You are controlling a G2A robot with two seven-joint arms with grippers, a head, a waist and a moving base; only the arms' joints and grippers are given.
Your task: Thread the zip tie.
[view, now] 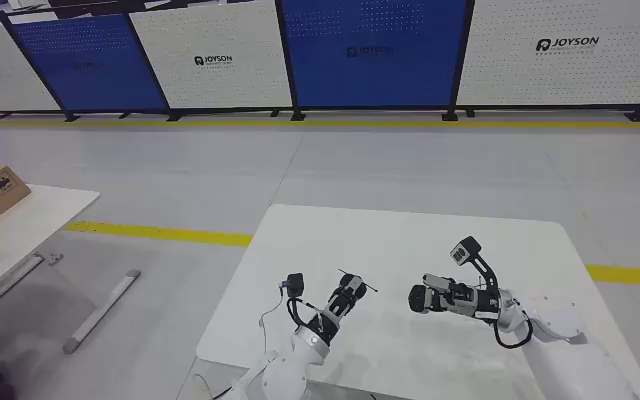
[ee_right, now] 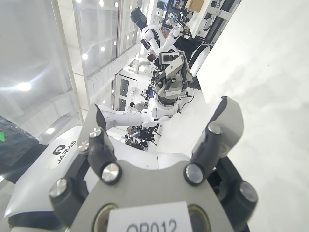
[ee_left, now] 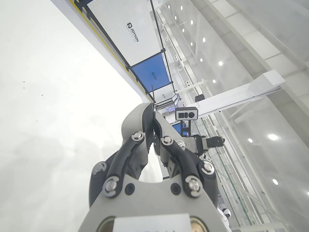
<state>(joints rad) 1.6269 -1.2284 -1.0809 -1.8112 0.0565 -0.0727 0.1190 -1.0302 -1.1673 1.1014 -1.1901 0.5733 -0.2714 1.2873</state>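
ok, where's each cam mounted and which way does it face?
Top: above the arms, looking down at the table; shows left gripper and right gripper.
Left wrist: along its own gripper, shut on the zip tie, facing the right gripper.
Right wrist: along its own open gripper, facing the left gripper.
Shared: each wrist view catches the other gripper.

Your left gripper (ee_left: 153,113): one, fingers pressed together on a thin black zip tie (ee_left: 152,92), its end poking out past the tips. Your right gripper (ee_left: 213,142): one, farther off. White table (ee_left: 48,85): alongside. Blue and white wall panels (ee_left: 120,25): behind.
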